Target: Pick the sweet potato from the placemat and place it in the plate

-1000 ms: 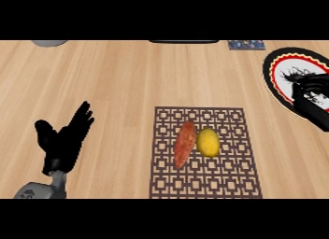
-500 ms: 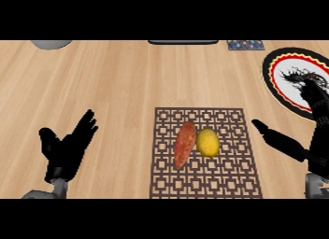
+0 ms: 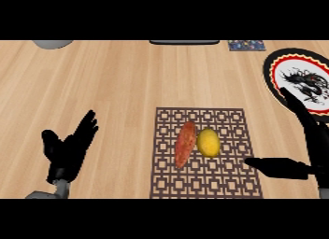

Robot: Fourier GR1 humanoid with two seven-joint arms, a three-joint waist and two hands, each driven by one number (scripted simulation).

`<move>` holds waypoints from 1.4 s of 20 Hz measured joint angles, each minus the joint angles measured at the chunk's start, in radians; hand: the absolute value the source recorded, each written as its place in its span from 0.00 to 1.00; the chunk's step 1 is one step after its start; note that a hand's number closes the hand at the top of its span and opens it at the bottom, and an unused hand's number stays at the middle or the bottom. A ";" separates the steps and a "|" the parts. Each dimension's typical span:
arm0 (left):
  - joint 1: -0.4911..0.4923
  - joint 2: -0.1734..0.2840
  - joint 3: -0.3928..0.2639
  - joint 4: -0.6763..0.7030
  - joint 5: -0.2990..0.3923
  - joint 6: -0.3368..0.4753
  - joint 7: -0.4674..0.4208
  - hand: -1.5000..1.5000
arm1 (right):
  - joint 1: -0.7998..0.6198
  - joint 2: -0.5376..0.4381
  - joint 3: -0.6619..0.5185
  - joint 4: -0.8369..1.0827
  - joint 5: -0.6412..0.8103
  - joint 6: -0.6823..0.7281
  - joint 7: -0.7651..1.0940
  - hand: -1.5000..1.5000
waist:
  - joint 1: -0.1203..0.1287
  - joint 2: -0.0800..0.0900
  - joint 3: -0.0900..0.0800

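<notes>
On my feed I take the placemat (image 3: 203, 154) as my landmark: one brown lattice-patterned mat lying flat on the wooden counter (image 3: 126, 84), a little right of centre.

Far up and to the left of the placemat, at the counter's back edge, I see part of one grey rounded object (image 3: 53, 44), cut off by the view. Below that, well left of the placemat, is the left hand (image 3: 69, 151), open with its fingers straight and spread, holding nothing and apart from the mat.

On the placemat I count two things. One sweet potato (image 3: 185, 144), reddish-orange and long, lies lengthwise in the mat's middle, slightly left. One yellow lemon-like fruit (image 3: 208, 142) sits just beside it on the right, the two touching or very nearly so.

Behind the placemat at the back edge there is one dark flat item (image 3: 184, 42), and to the right of that one small dark patterned square (image 3: 246, 45).

At the placemat's right edge is the right hand (image 3: 318, 149), open wide: its thumb (image 3: 277, 166) points left over the mat's lower right corner, near the fruit but apart from it, and its fingers stretch up away from the mat, their tips overlapping the plate (image 3: 277, 63). That one plate, white with a red-and-black rim and a dark dragon figure, lies up and to the right of the placemat.
</notes>
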 measured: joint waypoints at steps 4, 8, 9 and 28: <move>0.003 -0.008 -0.004 -0.006 -0.008 -0.001 0.000 0.50 | -0.080 0.004 0.089 -0.050 0.068 0.090 0.217 0.00 | 0.006 0.000 0.000; 0.005 -0.020 -0.004 -0.008 -0.017 -0.001 0.001 0.50 | -0.169 0.065 0.174 -0.055 0.131 0.160 0.392 0.00 | 0.007 0.001 0.001; 0.003 -0.027 -0.006 -0.008 -0.025 0.005 0.006 0.50 | -0.193 0.083 0.182 -0.044 0.143 0.176 0.417 0.00 | 0.007 0.001 0.001; 0.019 -0.058 0.040 -0.014 -0.061 -0.034 0.019 0.50 | -0.258 0.409 0.301 0.208 0.356 0.234 0.498 0.00 | 0.002 0.001 0.004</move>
